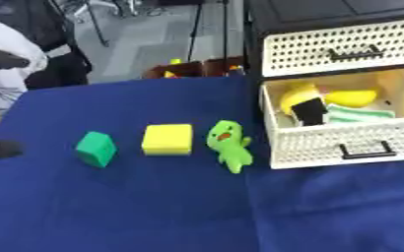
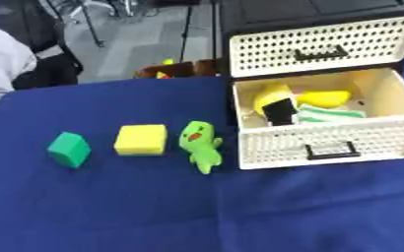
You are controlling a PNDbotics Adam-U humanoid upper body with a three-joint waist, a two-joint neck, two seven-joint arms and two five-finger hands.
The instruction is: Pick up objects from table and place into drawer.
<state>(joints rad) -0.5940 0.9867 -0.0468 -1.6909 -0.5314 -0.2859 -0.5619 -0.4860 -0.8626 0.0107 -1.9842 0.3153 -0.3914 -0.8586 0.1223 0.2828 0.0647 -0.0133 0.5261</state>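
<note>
Three objects lie in a row on the blue tablecloth: a green block (image 1: 96, 148) at the left, a yellow square block (image 1: 167, 139) in the middle, and a light green plush figure (image 1: 229, 144) on the right, close to the drawer. The cream perforated drawer (image 2: 326, 141) stands pulled open at the right. Inside it lie a yellow item (image 2: 324, 98), a black and yellow item (image 2: 280, 111) and a green and white cloth (image 2: 329, 114). Neither of my hands shows in either view.
A second cream drawer (image 2: 318, 47) above is closed, in a black cabinet (image 1: 326, 10). The table's far edge (image 1: 128, 82) runs behind the blocks, with small coloured things (image 1: 173, 73) beyond it. A dark object (image 1: 5, 149) lies at the left edge.
</note>
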